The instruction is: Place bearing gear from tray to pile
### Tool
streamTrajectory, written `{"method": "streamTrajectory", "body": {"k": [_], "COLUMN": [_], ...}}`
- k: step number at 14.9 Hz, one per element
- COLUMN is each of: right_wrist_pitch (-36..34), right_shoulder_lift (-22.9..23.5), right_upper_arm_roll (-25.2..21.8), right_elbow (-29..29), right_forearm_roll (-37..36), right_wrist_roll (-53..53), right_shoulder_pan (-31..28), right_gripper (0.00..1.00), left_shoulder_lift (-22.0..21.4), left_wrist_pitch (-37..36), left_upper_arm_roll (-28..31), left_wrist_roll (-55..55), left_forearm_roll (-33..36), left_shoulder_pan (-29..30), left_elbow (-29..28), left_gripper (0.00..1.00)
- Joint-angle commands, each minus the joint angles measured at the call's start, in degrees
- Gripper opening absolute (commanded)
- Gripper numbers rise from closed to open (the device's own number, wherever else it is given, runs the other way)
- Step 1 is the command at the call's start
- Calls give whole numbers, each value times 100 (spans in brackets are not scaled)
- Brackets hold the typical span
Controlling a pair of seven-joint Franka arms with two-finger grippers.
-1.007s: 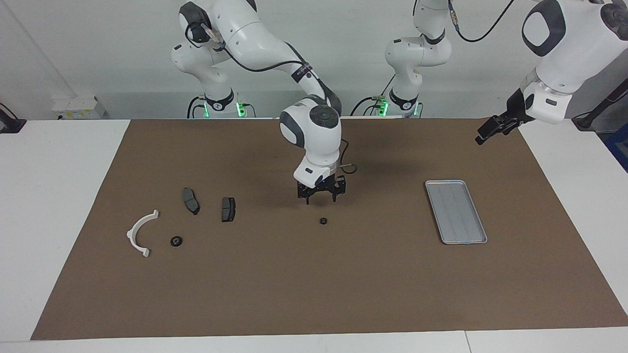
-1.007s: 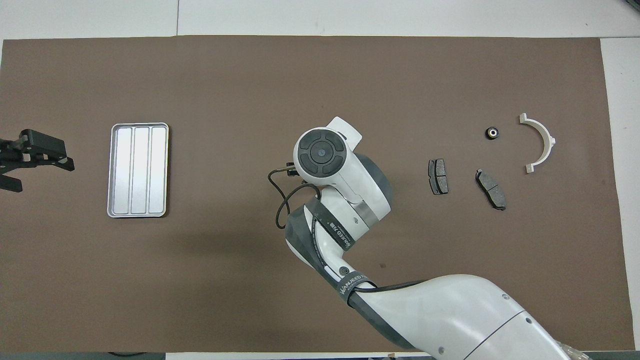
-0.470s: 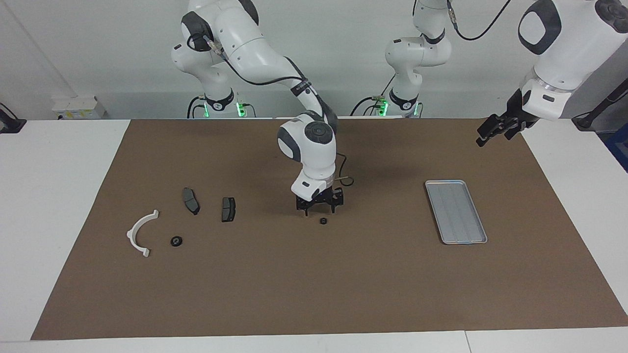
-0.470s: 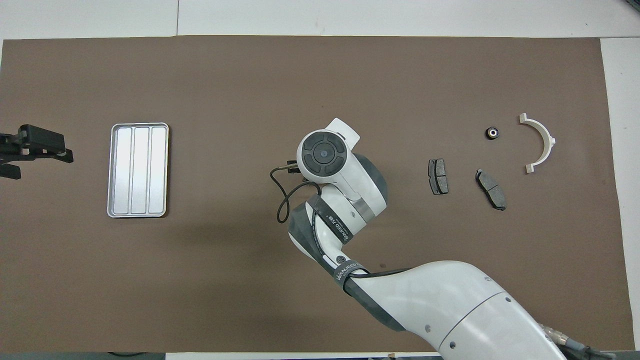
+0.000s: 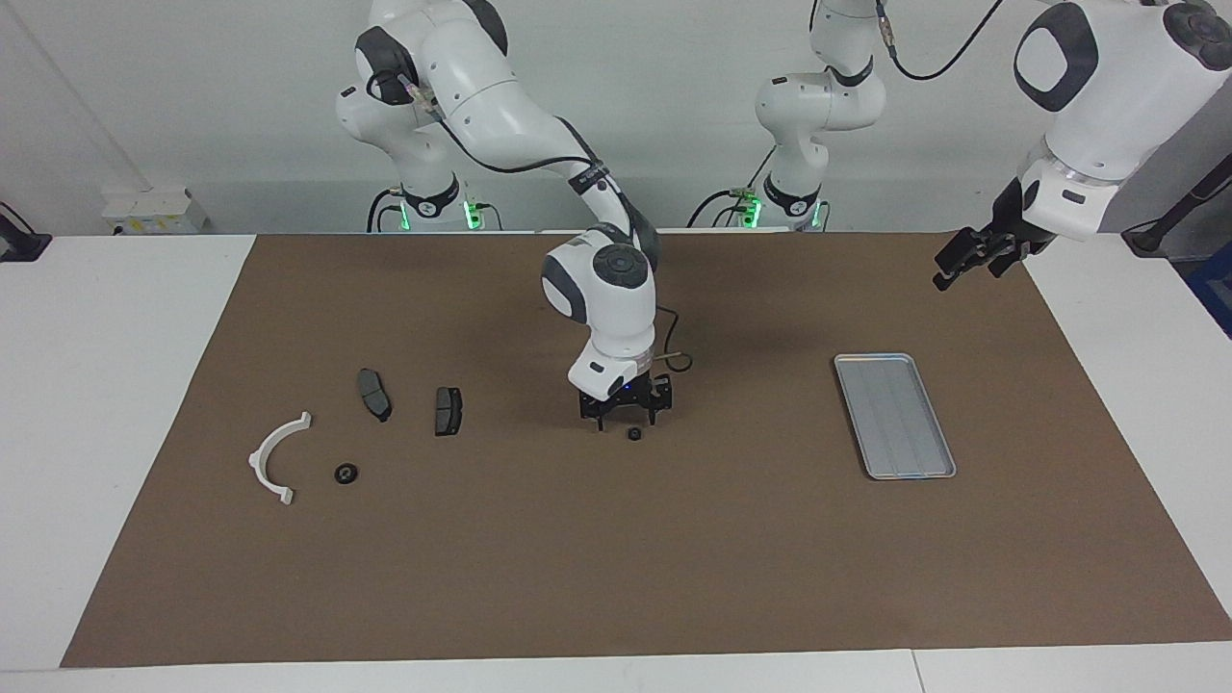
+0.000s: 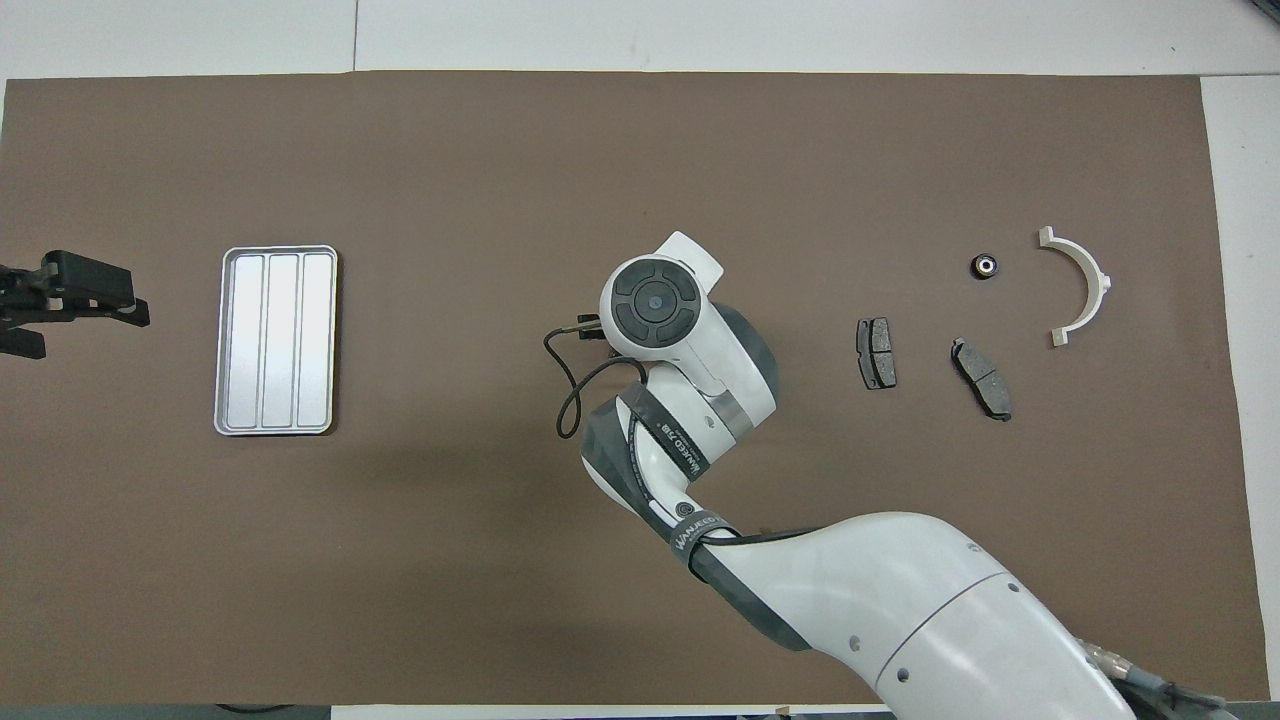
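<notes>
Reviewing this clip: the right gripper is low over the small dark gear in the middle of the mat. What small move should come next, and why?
Probably lower the last bit and close. The right gripper hangs open just above the mat, its fingertips right beside the bearing gear, which lies loose midway between the empty tray and the white bracket. The left gripper waits open near the tray's end of the table.
</notes>
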Motion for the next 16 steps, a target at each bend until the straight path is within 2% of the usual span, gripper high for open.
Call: {"method": "streamTrajectory", "body": {"k": [1,4,5,7,9,12,16], "right_wrist_pitch": [140,131,105,70,61,17,-360], "right_shoulder_lift": [260,366,366,366,366,366,375], "right_upper_arm_roll": [73,73,73,73,73,73,73], "right_elbow": [187,434,434,443,460,460,714], "right_forearm_roll": [-87,-52,-52,-52,-52,-87,-114], "right_wrist_roll": [-105,-105,-105,-105,-96,-96,-123], "right_shoulder_pan": [-82,-56,-56,-38,-38,-12,-73], "right_gripper": [94,93,89,60,43,1,0], "left_shoulder_lift": [-216,-207,-207,-207,-207,-216,-216], "left_wrist_pitch": [73,152,152,135,135,135,126], "left_upper_arm_roll": [-34,-34,-43,-60,-69,-60,-69], "left_wrist_roll": [39,39,39,39,39,39,39], "left_forearm_roll": [84,84,84,84,84,84,84], "left_shoulder_pan": [62,36,1,-34,-34,-17,-25], "left_elbow": [-237,-211,-211,-211,-211,-211,-211], "left_gripper": [100,100,100,100,100,100,100]}}
